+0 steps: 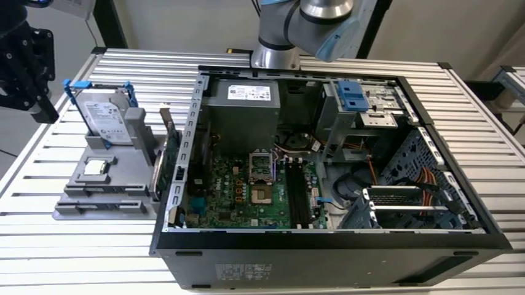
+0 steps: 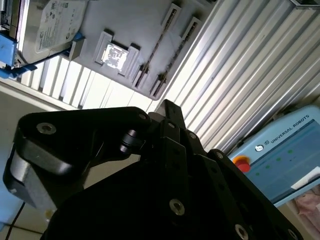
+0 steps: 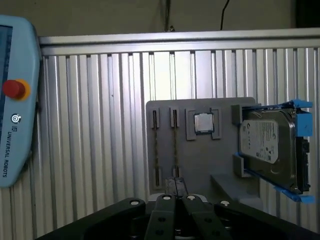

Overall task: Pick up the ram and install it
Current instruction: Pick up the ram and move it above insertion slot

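My jaws (image 3: 175,184) hung closed and empty over the ram (image 3: 175,147), edge-up in its grey holder (image 3: 200,160). I judged a good grasp needed them opened, centred on its thin edge, descending straight.

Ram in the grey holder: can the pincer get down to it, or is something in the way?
Probably yes. In the first wrist view the pincer sits in line with the ram, edge-up in a slot of the grey holder, nothing over it; the hard drive and processor chip stand aside.
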Available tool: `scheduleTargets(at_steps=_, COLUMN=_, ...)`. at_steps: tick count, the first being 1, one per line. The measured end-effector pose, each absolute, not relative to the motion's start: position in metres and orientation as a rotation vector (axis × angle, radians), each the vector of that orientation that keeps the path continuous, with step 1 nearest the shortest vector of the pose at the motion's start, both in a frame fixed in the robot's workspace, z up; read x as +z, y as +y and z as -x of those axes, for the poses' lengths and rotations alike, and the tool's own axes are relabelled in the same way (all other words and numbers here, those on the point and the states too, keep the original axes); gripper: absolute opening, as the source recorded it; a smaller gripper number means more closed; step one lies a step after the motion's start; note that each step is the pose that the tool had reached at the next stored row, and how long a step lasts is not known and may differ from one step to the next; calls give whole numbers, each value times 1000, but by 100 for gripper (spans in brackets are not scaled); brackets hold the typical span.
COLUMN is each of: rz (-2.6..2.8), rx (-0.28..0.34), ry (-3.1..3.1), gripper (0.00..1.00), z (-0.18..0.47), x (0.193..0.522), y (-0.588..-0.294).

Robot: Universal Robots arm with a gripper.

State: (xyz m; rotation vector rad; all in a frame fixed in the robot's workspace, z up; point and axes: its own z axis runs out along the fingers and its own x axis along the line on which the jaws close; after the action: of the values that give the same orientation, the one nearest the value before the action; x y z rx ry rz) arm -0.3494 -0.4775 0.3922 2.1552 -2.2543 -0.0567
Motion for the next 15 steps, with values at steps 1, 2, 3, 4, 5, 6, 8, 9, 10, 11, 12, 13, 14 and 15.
scheduleTargets(at_steps=1, rz=-2160, rx=-57, ry=-2250, gripper=0, z=349, x=392, y=-478)
scheduleTargets(at_steps=2, rz=-2165, rx=-57, ry=-2245, gripper=0, z=349, x=392, y=-478)
scheduleTargets(at_steps=3, rz=-2170, rx=-56, ry=-2240, gripper=0, z=350, x=392, y=-477)
scheduleTargets(at_steps=4, rz=-2174, rx=-56, ry=-2236, gripper=0, z=350, x=392, y=-478)
scheduleTargets(at_steps=5, rz=-2179, rx=-56, ry=-2231, gripper=0, z=349, x=392, y=-478)
scheduleTargets(at_steps=6, rz=-2184, rx=-56, ry=-2226, gripper=0, z=349, x=392, y=-477)
scheduleTargets(at_steps=8, rz=-2194, rx=-56, ry=-2216, gripper=0, z=350, x=392, y=-477)
scheduleTargets(at_steps=9, rz=-2199, rx=-56, ry=-2211, gripper=0, z=349, x=392, y=-478)
scheduleTargets(at_steps=10, rz=-2203, rx=-56, ry=-2206, gripper=0, z=349, x=392, y=-477)
scheduleTargets(at_steps=11, rz=-2208, rx=-56, ry=-2201, gripper=0, z=349, x=392, y=-478)
scheduleTargets(at_steps=12, rz=-2213, rx=-56, ry=-2196, gripper=0, z=349, x=392, y=-478)
scheduleTargets(at_steps=13, rz=-2218, rx=-56, ry=-2192, gripper=0, z=349, x=392, y=-478)
scheduleTargets(at_steps=14, rz=-2222, rx=-56, ry=-2187, gripper=0, z=350, x=392, y=-478)
scheduleTargets(at_steps=15, rz=-2227, rx=-56, ry=-2182, gripper=0, z=349, x=392, y=-478)
